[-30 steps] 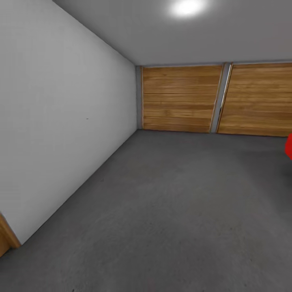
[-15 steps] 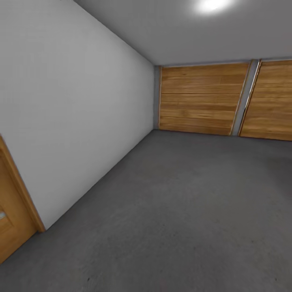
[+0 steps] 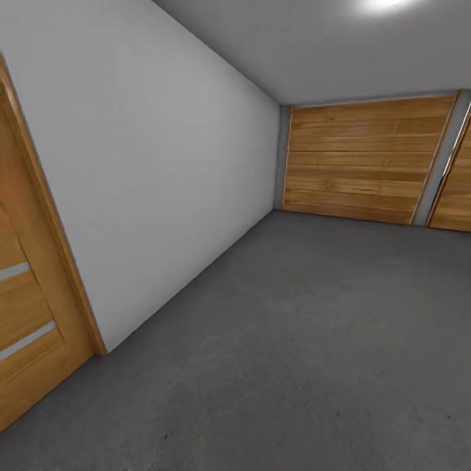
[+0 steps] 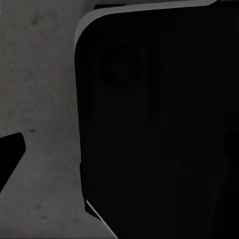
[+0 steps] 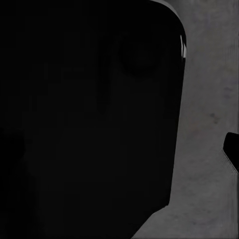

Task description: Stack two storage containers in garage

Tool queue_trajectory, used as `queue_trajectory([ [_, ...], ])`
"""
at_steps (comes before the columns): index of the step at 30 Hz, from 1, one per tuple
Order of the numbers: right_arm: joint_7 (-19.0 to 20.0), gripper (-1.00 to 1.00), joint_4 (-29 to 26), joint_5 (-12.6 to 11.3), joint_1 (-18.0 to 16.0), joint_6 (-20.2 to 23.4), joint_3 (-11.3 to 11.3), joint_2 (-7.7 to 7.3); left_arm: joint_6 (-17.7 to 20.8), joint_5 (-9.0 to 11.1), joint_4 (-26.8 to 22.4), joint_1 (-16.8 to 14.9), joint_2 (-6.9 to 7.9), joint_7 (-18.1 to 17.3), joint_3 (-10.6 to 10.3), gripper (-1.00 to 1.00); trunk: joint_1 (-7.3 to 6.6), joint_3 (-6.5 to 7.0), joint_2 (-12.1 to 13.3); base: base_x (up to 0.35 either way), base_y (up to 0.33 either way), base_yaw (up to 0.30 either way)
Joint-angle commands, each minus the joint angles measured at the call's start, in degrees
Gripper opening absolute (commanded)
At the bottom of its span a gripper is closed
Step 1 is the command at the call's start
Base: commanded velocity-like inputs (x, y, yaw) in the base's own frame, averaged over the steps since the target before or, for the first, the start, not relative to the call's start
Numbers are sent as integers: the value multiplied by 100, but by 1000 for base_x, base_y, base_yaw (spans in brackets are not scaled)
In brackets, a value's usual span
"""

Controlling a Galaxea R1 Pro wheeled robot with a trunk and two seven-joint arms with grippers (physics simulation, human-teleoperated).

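Close before each wrist camera we see a large dark rounded body, black and featureless; whether it is part of the left end effector or the right end effector we cannot tell, nor how either one's jaws stand. Beside that dark mass, both wrist views give us strips of the floor point(image 4: 40, 89), grey and mottled, with a small black corner intruding at the edge of each picture.

From the head view we look across the garage. Taking the nearer plank door point(image 3: 366, 160) on the far wall as our landmark: the second plank door point(image 3: 458, 196) stands just beside it, parted by a pale grey post point(image 3: 439, 163). A plain white wall point(image 3: 157, 170) runs from that door's corner back toward us, ending at a wood-framed panelled door point(image 3: 29, 307) with pale strips. Rough dark concrete spreads from the plank door toward us. A ceiling light point(image 3: 386, 3) glows above.
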Motion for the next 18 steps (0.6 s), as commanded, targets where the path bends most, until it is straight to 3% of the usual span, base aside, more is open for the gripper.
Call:
queue_trajectory([
  [1, 1, 100, 1, 5, -1, -17, 2, 0, -13, -4, -2, -1, 1, -1, -1, 100, 0, -5, -3, 0, 0, 278],
  [18, 1, 100, 1, 5, -1, -18, 2, -8, -14, -4, -2, -2, 0, -1, -1, 100, 0, -5, -3, 0, 0, 278],
])
